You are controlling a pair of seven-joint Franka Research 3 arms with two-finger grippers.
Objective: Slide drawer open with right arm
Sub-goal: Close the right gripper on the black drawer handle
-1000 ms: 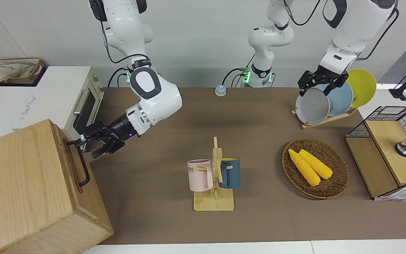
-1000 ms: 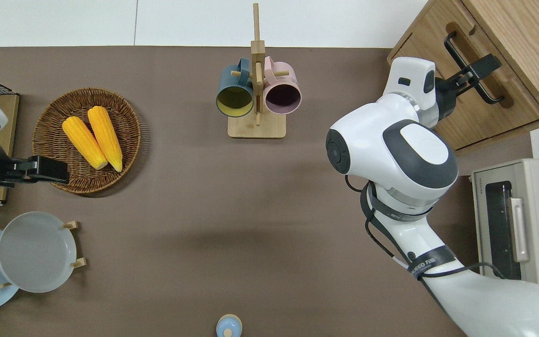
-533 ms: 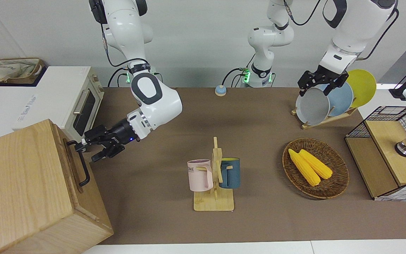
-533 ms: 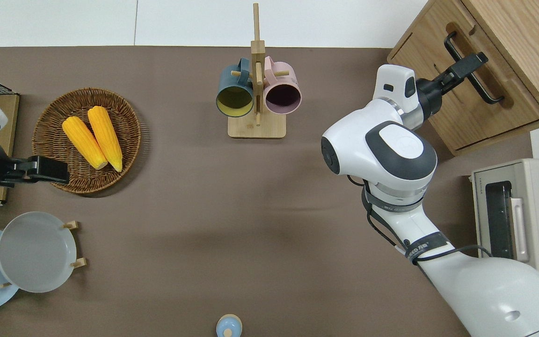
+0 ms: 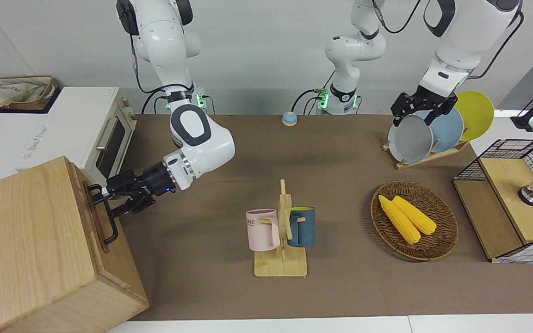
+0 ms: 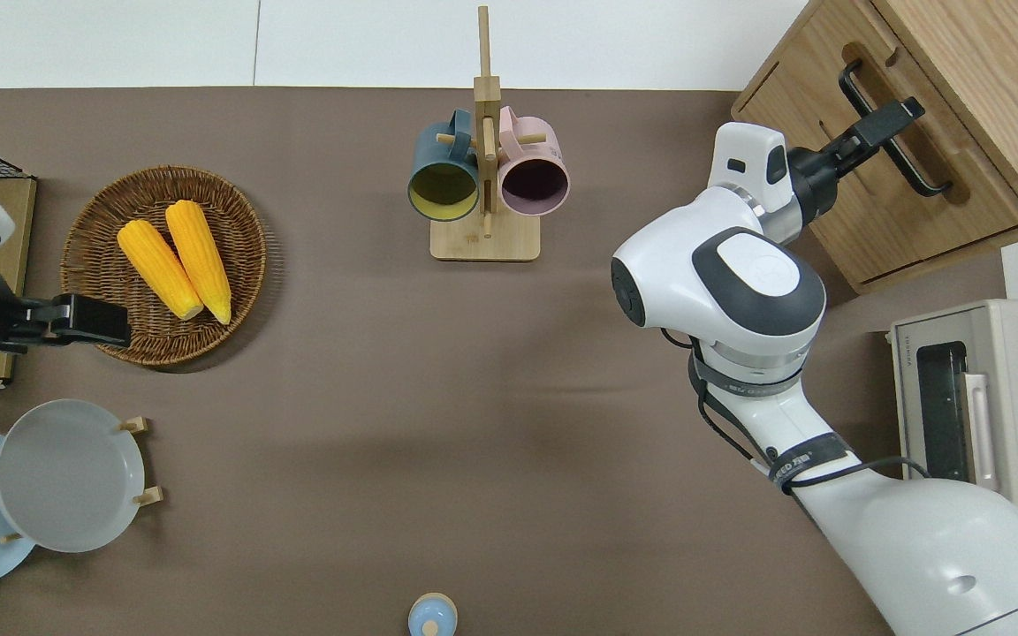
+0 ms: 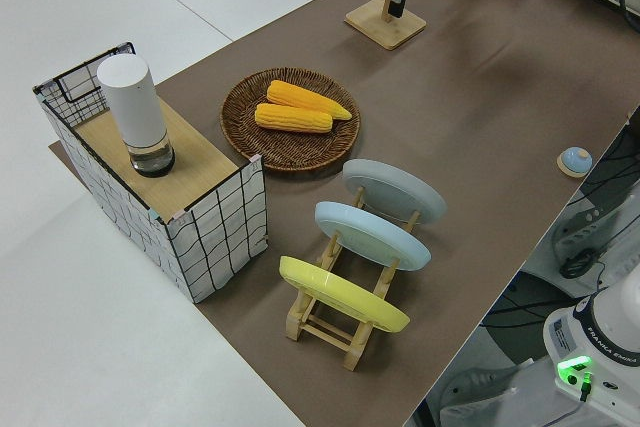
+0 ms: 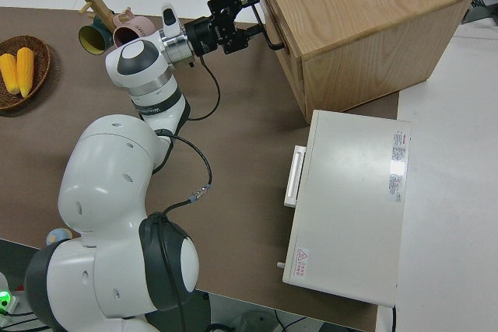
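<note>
The drawer is the light-wood front in the big cabinet at the right arm's end of the table, and it sits flush in the cabinet. Its black bar handle runs along the front. My right gripper is at that handle and open, one finger above the bar and one below, as the front view and the right side view show. The bar lies between the fingers with a gap on each side. The left arm is parked, and its left gripper is open and holds nothing.
A white toaster oven stands beside the cabinet, nearer the robots. A wooden mug rack with two mugs stands mid-table. A corn basket, a plate rack and a wire-mesh box are at the left arm's end.
My right gripper has shifted slightly at the handle, so the bar now lies between its fingers. The drawer has not moved. The left arm is still.
</note>
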